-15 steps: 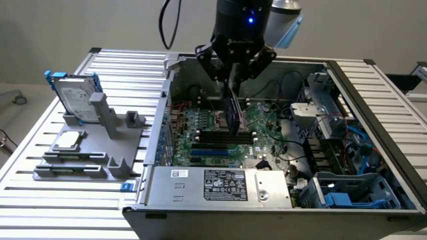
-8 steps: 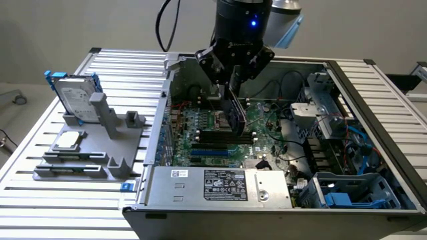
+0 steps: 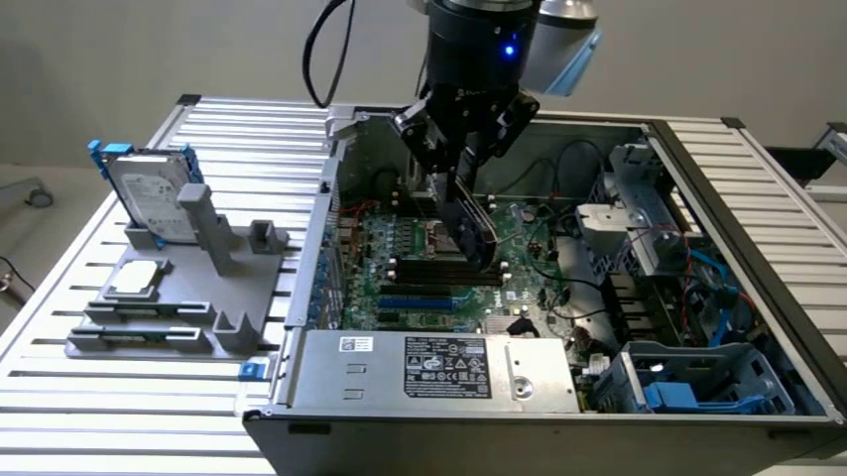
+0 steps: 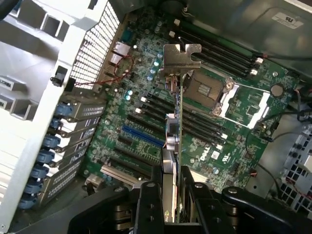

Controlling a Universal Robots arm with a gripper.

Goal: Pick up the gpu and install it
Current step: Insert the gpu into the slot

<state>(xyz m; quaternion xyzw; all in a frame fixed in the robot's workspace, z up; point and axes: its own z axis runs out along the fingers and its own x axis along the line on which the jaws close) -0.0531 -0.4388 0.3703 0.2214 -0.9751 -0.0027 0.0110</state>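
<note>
Gripper (image 4: 171, 184) is clamping the gpu (image 4: 174, 141) edge-on; I'm hovering it over the board (image 4: 207, 156). Pickup done, seating not yet.

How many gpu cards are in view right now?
1. The gpu is clamped in the gripper, upright over the motherboard. Others may be hidden behind the arm.

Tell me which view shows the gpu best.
Wrist view: the gpu runs edge-on from its metal bracket to the gripper clamping it, above the motherboard. The exterior view shows it as a dark slab below the gripper.
</note>
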